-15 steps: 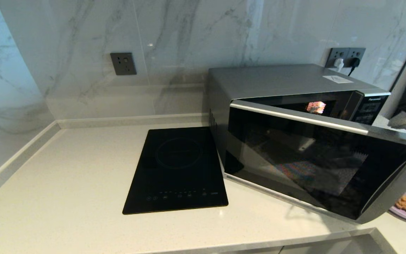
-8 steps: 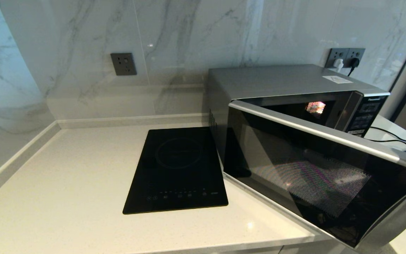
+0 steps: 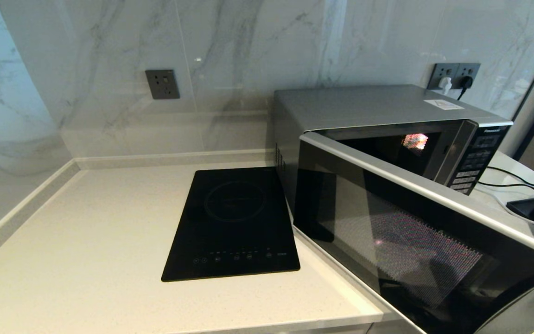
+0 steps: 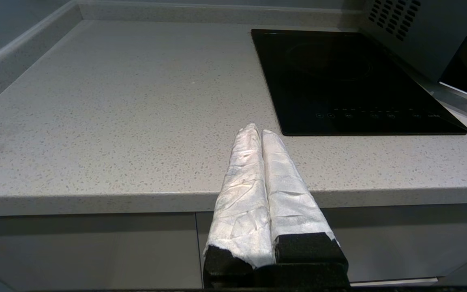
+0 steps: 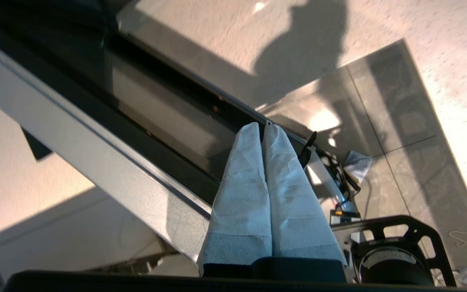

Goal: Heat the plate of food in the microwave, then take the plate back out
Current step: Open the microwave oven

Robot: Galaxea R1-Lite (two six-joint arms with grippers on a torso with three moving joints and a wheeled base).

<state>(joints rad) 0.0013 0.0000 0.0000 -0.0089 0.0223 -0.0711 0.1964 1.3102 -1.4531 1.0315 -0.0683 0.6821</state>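
The left tool [image 4: 261, 132] has two long, tapering fingers [image 4: 243, 182] wrapped in crinkled white tape, rising from a black, blocky base. The right tool [image 5: 262, 126] looks the same: two white-wrapped fingers [image 5: 243, 190], creased and slightly bluish in shadow, set on a black mount.

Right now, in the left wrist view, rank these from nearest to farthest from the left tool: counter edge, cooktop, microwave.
1. Counter edge: right under the shut left tool.
2. Cooktop: farther back, toward the robot's right.
3. Microwave: beyond the cooktop, at the far right corner.
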